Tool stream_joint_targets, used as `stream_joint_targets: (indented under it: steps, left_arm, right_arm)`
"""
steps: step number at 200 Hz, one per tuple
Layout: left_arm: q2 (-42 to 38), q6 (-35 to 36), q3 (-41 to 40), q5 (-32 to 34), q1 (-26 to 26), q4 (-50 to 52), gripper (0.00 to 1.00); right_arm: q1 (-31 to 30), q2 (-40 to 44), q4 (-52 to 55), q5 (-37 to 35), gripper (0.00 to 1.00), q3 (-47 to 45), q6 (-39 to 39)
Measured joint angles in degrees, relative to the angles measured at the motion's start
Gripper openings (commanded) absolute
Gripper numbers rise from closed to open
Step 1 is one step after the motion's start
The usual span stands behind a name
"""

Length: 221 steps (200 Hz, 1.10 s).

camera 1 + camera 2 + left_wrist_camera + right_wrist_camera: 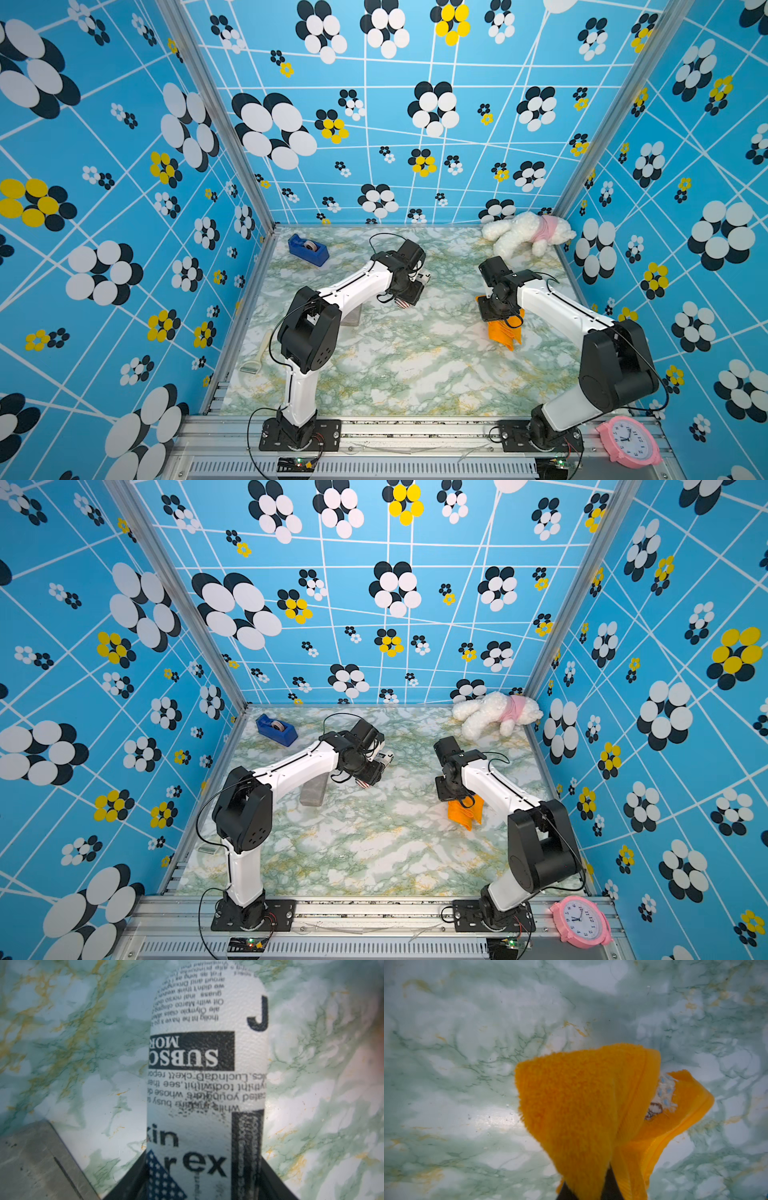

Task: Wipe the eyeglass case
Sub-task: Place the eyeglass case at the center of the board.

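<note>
Above marbled table (pixel 62 1043), rounded pebbled eyeglass case (pixel 207 1053), fluffy cloth (pixel 571 1105)

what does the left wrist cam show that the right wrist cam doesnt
Only the left wrist view: the newsprint-patterned eyeglass case clamped in the left pincer, plus a corner of a grey block. Only the right wrist view: the orange cloth pinched in the right pincer. Both: the marbled tabletop beneath.
</note>
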State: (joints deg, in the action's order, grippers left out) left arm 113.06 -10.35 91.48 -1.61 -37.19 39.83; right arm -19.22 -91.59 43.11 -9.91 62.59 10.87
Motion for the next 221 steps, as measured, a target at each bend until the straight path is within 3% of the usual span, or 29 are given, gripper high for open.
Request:
stream_joint_targets:
  steps: [59,79,116,139,188,221]
  left_arm:
    - [2.84,-14.78,-3.30,4.79,-1.99,-3.89,0.15]
    - [4.07,-17.81,-4.52,5.60,-2.64,-4.37,0.15]
    - [4.92,-21.22,-5.20,7.02,-3.04,-5.03,0.18]
    - [5.03,-22.77,-5.20,7.67,-3.17,-5.60,0.28]
    - [6.43,-24.70,-5.20,9.40,-4.66,-6.01,0.52]
    - [6.54,-25.03,-5.18,10.23,-5.14,-5.95,0.76]
  right_arm:
    - [-0.02,-4.48,-6.38,3.67,0.22,-1.36,1.09]
    - [-0.11,-4.42,-7.69,4.50,0.26,-2.34,1.60]
    - [-0.15,-3.26,-9.27,4.90,0.41,-3.41,1.62]
    - [-0.15,-1.60,-9.57,4.92,0.52,-4.00,1.70]
    - [-0.15,3.50,-9.55,4.90,0.54,-4.39,1.55]
    - [-0.15,6.14,-9.49,4.90,0.55,-4.37,1.51]
